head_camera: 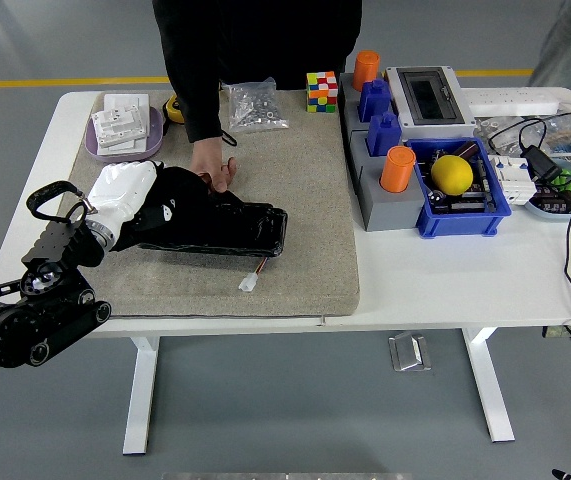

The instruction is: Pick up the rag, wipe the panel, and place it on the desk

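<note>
A flat black panel point(240, 231) lies on the grey mat point(305, 180) at the table's left half. My left hand point(153, 205), with its white back shell, rests at the panel's left end, its fingers curled into a bunched black rag point(183, 192) pressed onto the panel. A person across the table holds the panel's far edge with one hand point(211, 160). A small white connector point(250, 283) trails from the panel on the mat. My right arm is out of view.
A purple tray point(97, 148) of white boxes sits back left, with a yellow tape measure point(175, 107), a bag of screws point(255, 105) and a colour cube point(321, 90) along the back. A grey peg block point(370, 195), a blue bin point(462, 215) holding a yellow ball, and cables point(565, 200) fill the right.
</note>
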